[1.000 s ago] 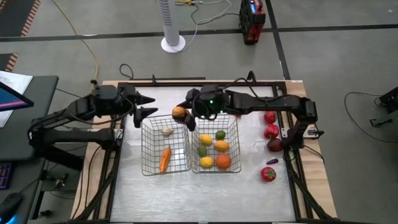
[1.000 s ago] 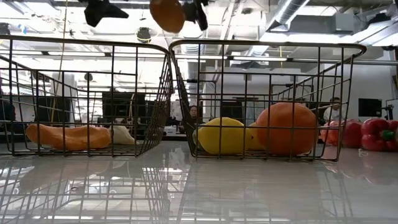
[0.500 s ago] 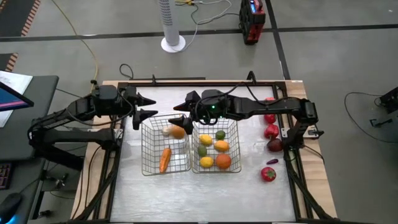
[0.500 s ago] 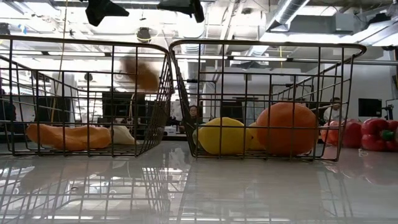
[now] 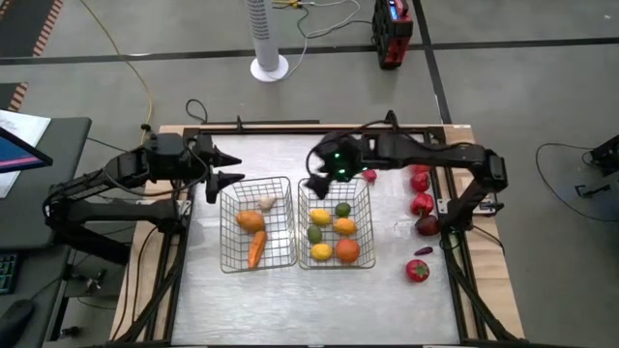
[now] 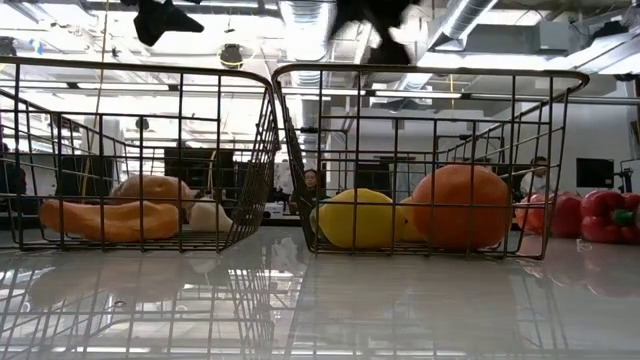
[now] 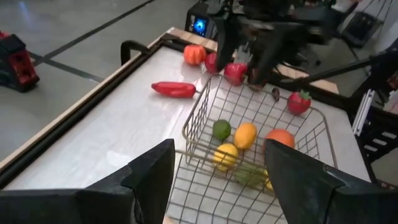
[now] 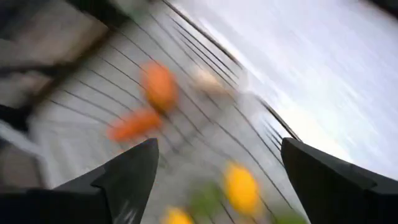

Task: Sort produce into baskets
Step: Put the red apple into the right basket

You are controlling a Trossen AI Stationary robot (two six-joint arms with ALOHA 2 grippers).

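Two wire baskets stand side by side mid-table. The left basket (image 5: pixel 232 259) holds a round orange piece (image 5: pixel 250 220), a carrot (image 5: pixel 255 247) and a whitish bulb (image 5: pixel 266 203). The right basket (image 5: pixel 366 198) holds yellow, green and orange produce, such as the orange (image 6: pixel 460 205) and the lemon (image 6: pixel 358 218). My right gripper (image 8: pixel 219 146) hangs open and empty above the right basket's far left corner (image 5: pixel 311 184). My left gripper (image 7: pixel 219 152) waits open and empty beyond the left basket's far left corner (image 5: pixel 224 164).
Red produce lies on the table right of the baskets: a pepper (image 5: pixel 422 204), a darker one (image 5: pixel 427 225), a strawberry-like piece (image 5: pixel 417 271), another (image 5: pixel 419 181) near the far edge. A long red pepper (image 7: pixel 174 89) lies beyond the right basket. Bare table lies in front.
My right gripper, over the left basket's far edge, has opened and let go of the round orange piece. The piece has fallen into the left basket and now rests beside the carrot. The gripper has then drawn back toward the table's right, tipping down, over the right basket's far corner.
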